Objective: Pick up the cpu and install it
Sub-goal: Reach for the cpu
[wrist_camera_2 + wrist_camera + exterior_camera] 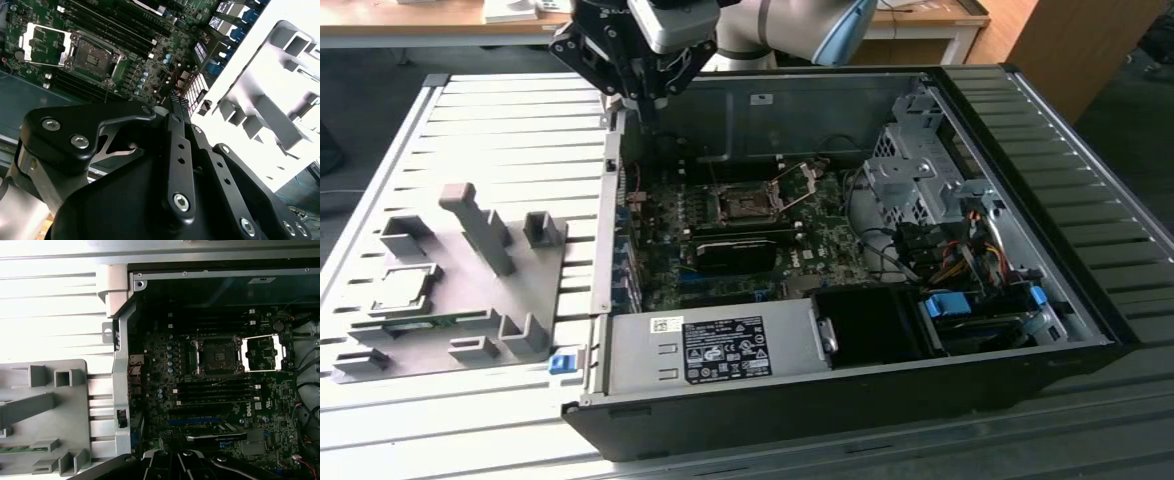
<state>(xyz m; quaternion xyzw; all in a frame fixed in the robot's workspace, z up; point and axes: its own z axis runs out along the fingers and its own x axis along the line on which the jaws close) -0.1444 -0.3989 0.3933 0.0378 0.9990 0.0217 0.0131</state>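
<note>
seemingly the cpu (403, 290) sits in a recess of the holder plate (454, 305).

Pale grey slatted metal bench (480, 130) under bright even light, light wooden desk (414, 32) along the far side, brown wooden panel (1074, 50) at the exterior view's right, dark grey floor (360, 100) between bench and desk
</note>
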